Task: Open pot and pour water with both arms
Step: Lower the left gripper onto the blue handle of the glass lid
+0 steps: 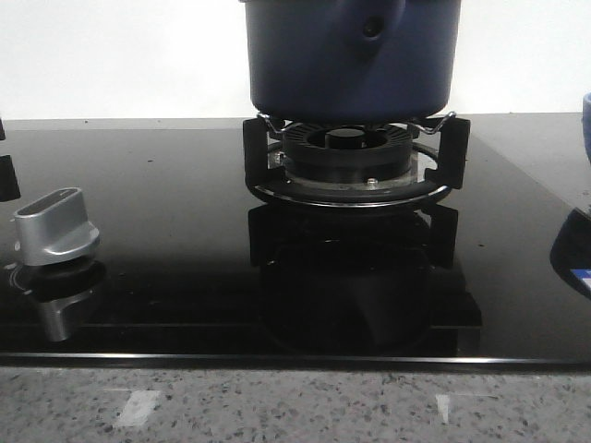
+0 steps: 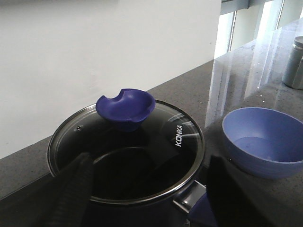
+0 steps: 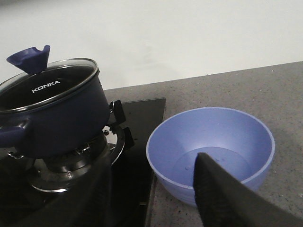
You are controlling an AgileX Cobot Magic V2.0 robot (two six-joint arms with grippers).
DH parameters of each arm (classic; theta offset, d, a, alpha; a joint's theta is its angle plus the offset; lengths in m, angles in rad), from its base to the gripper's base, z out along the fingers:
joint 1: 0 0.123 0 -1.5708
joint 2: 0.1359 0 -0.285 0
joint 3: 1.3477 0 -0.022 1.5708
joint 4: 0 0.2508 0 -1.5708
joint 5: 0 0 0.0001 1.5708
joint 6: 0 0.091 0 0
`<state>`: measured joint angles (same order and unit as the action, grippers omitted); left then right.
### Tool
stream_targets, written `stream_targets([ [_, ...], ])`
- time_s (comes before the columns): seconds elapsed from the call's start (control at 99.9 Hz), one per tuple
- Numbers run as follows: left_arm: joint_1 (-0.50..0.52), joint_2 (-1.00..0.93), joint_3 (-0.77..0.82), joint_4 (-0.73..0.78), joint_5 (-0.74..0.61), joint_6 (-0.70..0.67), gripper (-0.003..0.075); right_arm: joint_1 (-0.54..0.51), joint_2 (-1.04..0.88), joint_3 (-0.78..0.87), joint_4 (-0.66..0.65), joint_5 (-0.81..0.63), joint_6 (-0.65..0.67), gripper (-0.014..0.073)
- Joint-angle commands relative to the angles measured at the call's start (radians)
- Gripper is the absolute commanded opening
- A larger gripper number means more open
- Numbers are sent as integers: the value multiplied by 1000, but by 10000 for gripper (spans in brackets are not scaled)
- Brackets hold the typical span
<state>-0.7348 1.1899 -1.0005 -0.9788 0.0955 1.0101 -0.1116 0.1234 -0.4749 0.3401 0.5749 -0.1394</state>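
The dark navy pot (image 1: 351,55) stands on the gas burner (image 1: 351,157), its handle mount and rivet facing the front view. A glass lid (image 2: 182,135) with a blue cupped knob (image 2: 126,107) covers it. Whether there is water inside I cannot tell. My left gripper (image 2: 150,161) hovers open above the near side of the lid, one finger (image 2: 71,189) over the glass and the other beside the pot's handle (image 2: 201,210). My right gripper (image 3: 154,163) is open and empty, low between the pot (image 3: 57,118) and a light-blue bowl (image 3: 210,142).
The black glass hob (image 1: 166,203) carries a silver control knob (image 1: 57,226) at the left. The light-blue bowl (image 2: 262,142) sits on the grey speckled counter (image 3: 265,85) right of the hob. A metal canister stands farther along the counter. A white wall runs behind.
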Motion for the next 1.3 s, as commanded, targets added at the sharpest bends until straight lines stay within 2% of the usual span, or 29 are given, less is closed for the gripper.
stream_targets([
  [0.0, 1, -18, -37, -17, -53, 6, 450, -5, 20, -31, 1, -74, -10, 356],
  [0.44, 1, -16, -37, -17, -37, 6, 450, -5, 20, -31, 1, -74, -10, 356],
  [1.071, -5, -16, -37, -33, 74, 14, 440, -5, 20, -31, 1, -74, -10, 356],
  [1.141, -5, -16, -35, -185, 76, 144, 440, -5, 20, -31, 1, -74, -10, 356],
  [1.191, -5, -16, -33, -379, 76, 331, 440, -5, 20, -31, 1, -74, -10, 356],
  [1.291, -20, -16, -32, -658, 74, 706, 441, -5, 20, -31, 1, -74, -10, 356],
])
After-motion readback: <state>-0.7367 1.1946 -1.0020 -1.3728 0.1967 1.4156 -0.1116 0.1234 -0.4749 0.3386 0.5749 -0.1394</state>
